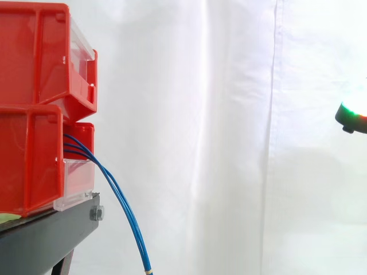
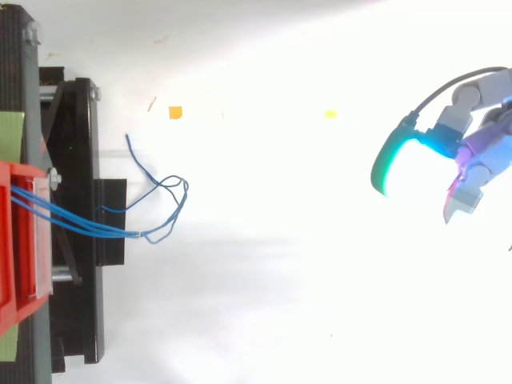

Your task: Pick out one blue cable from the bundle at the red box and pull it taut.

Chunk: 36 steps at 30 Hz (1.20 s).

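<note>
Hand (image 2: 482,150) hovers, fingers spread, far from blue cables (image 2: 128,233).

Looks like a robot test lab: stacked red bins (image 1: 34,57) on a black metal stand (image 1: 46,240), a plain white curtain (image 1: 229,114) hung behind, a white floor (image 2: 280,304) underneath.

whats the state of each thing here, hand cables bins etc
hand, open, holding nothing, well apart from the cables
blue cables, slack, hanging from the lower bin, loose ends looped
upper bin, stacked on the lower bin
lower bin, resting on the stand, cables coming out of its front
stand, bearing both bins
</note>
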Each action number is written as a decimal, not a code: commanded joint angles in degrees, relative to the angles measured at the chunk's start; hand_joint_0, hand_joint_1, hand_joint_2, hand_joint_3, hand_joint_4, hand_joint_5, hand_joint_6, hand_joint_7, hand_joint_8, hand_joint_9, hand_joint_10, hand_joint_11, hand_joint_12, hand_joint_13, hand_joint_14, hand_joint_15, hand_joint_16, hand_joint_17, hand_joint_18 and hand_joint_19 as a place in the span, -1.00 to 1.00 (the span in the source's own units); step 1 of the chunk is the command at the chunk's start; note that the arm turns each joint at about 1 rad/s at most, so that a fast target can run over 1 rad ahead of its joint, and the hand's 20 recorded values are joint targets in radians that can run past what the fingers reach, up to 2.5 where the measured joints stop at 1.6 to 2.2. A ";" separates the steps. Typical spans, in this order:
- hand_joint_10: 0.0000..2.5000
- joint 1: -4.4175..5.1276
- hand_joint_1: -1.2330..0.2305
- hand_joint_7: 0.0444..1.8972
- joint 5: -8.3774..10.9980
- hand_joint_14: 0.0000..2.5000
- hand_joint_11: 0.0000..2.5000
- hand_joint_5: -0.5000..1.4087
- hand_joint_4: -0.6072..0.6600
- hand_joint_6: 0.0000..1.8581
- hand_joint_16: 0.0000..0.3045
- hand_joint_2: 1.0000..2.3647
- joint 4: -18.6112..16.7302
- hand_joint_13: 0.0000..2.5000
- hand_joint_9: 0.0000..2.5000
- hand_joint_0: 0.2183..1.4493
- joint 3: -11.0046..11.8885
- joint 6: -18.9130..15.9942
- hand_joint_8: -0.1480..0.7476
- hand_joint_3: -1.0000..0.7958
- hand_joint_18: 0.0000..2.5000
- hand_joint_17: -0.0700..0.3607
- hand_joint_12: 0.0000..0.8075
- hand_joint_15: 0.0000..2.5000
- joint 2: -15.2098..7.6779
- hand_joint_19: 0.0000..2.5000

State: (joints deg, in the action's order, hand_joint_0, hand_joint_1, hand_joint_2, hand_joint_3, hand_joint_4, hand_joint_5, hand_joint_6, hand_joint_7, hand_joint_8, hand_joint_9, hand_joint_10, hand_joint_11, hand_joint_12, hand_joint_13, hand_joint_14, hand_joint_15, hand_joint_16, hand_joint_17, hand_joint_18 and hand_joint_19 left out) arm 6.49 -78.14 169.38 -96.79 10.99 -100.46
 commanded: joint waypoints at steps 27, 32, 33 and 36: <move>-0.99 0.01 0.01 -0.18 0.00 -0.99 -0.68 -0.64 0.39 -0.46 -0.62 -1.00 -0.10 -0.43 -0.31 -0.37 0.02 0.00 -0.09 -0.41 -0.46 -0.07 -0.07 -0.74 0.00 -0.43; -0.99 0.01 0.01 -0.18 0.00 -0.99 -0.69 -0.64 0.39 -0.46 -0.62 -1.00 -0.01 -0.43 -0.31 -0.37 -0.07 0.00 -0.08 -0.41 -0.46 -0.06 -0.07 -0.74 0.00 -0.44; -0.99 0.01 0.01 -0.18 0.00 -0.99 -0.69 -0.64 0.39 -0.46 -0.62 -1.00 -0.01 -0.43 -0.31 -0.37 0.02 0.00 -0.09 -0.41 -0.46 -0.06 -0.07 -0.74 0.00 -0.43; -0.99 0.01 0.01 -0.18 0.00 -0.99 -0.69 -0.64 0.40 -0.46 -0.62 -1.00 -0.01 -0.43 -0.31 -0.37 -0.07 0.00 -0.09 -0.41 -0.46 -0.06 -0.07 -0.73 0.00 -0.43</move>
State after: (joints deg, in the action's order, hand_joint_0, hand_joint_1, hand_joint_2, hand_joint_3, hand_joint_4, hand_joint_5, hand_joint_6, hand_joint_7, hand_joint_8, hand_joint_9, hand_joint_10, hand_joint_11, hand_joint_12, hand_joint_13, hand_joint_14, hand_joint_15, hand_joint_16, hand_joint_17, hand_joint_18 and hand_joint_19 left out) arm 6.50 -78.14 169.35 -96.82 10.99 -100.46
